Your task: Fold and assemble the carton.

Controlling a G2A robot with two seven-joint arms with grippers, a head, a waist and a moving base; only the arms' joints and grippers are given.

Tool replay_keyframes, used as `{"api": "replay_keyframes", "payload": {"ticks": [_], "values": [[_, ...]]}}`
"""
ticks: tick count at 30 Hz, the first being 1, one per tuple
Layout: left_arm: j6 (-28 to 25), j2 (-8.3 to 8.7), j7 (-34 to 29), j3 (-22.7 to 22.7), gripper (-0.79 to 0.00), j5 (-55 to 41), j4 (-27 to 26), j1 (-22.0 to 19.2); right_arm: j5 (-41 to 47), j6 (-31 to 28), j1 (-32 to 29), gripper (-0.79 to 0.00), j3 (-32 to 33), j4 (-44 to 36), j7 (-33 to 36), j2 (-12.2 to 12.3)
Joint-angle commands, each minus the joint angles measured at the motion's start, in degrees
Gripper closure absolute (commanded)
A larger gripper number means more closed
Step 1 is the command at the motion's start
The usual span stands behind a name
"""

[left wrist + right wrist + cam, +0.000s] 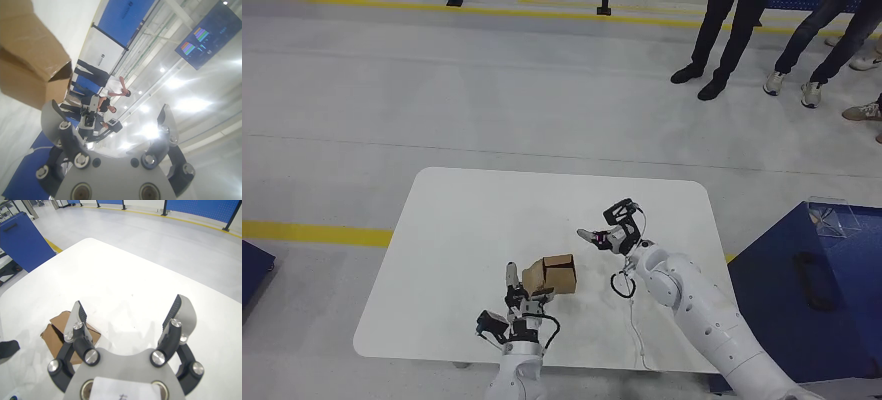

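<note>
1. The left hand (518,284) rises from the near edge of the desk (462,220) and is tilted upward. In the left wrist view the left hand (109,105) is released, its fingers spread wide with nothing between them.
2. The brown carton (553,273) stands on the desk just beside the left hand, between the two hands. It is partly folded, and one end gapes open with loose flaps. In the left wrist view the carton (28,56) sits right by one fingertip; whether they touch I cannot tell.
3. The right hand (602,228) hovers over the desk near the carton's far side, apart from it, with its forearm slanting in from the right. In the right wrist view the right hand (128,300) is released, fingers wide, angled down at bare desk, and the carton (54,332) lies behind one finger.
</note>
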Motion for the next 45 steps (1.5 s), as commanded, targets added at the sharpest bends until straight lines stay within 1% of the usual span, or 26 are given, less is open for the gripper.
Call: {"api": "replay_keyframes", "payload": {"ticks": [1, 3, 4, 5, 6, 7, 9, 12, 16, 21, 25, 29, 32, 39, 45], "values": [[2.93, -0.01, 0.1, 0.06, -0.785, -0.14, -0.16, 0.0, 0.46, -0.08, 0.03, -0.785, 0.0, 0.03, 0.14, 0.0], [2.93, -0.01, 0.1, 0.06, -0.785, -0.14, -0.16, 0.0, 0.3, -0.41, -0.16, -0.785, -0.18, -0.15, 0.3, -0.01], [2.93, -0.01, 0.1, 0.06, -0.785, -0.14, -0.16, 0.0, -0.26, -1.72, -0.74, -0.785, -0.9, -0.78, 1.14, -0.09], [2.93, -0.01, 0.1, 0.06, -0.785, -0.14, -0.16, 0.0, -1.66, -1.2, -0.86, -0.785, -1.28, -1.19, 1.22, -0.16], [3.23, 0.0, -0.16, 0.12, -0.785, -0.11, -0.1, 0.03, -3.83, 1.16, -0.91, -0.785, -1.32, -1.67, -0.09, -0.22], [4.51, 0.08, -0.6, 0.13, -0.785, 0.32, 0.14, 0.17, -5.08, 1.92, -1.42, -0.785, -1.76, -2.24, -0.82, -0.33], [5.87, 0.26, 0.38, -0.37, -0.785, 3.37, 0.71, 0.26, -5.5, 1.27, -1.82, -0.785, -2.14, -2.65, -1.28, -0.54], [7.02, 0.35, 2.55, -0.62, -0.785, 7.73, 2.99, 0.06, -8.57, 1.94, -1.79, -0.785, -3.02, -2.57, -1.9, -0.86], [4.83, 0.13, 4.32, -0.71, -0.785, 8.8, 6.49, -0.88, -11.55, 2.86, -1.49, -0.785, -4.53, -1.85, -2.21, -1.56], [2.21, -0.7, 7.54, 0.55, -0.785, 9.22, 12.57, -4.2, -13.34, 2.82, -0.99, -0.785, -6.03, -0.72, -2.84, -2.51], [1.57, -1.58, 10.45, 1.86, -0.785, 9.3, 17.84, -7.43, -14.09, 3.16, -0.59, -0.785, -6.68, 0.05, -3.18, -3.21], [0.88, -2.28, 12.71, 2.04, -0.785, 8.32, 21.44, -9.88, -14.22, 3.25, 0.19, -0.785, -7.01, 1.79, -2.53, -3.9], [0.28, -2.61, 13.05, 1.7, -0.785, 7.4, 23.03, -11.24, -15.13, 3.21, 0.8, -0.785, -7.91, 3.24, -1.89, -4.55], [-1.77, -3.13, 13.2, 0.92, -0.785, 6.38, 24.56, -12.54, -15.46, 3.08, 1.9, -0.785, -9.15, 6.31, -1.86, -6.03], [-5.91, -3.49, 14.44, -0.39, -0.785, 6.29, 24.97, -13.33, -16.22, 2.77, 2.59, -0.785, -9.55, 8.21, -2.09, -6.91]]}}
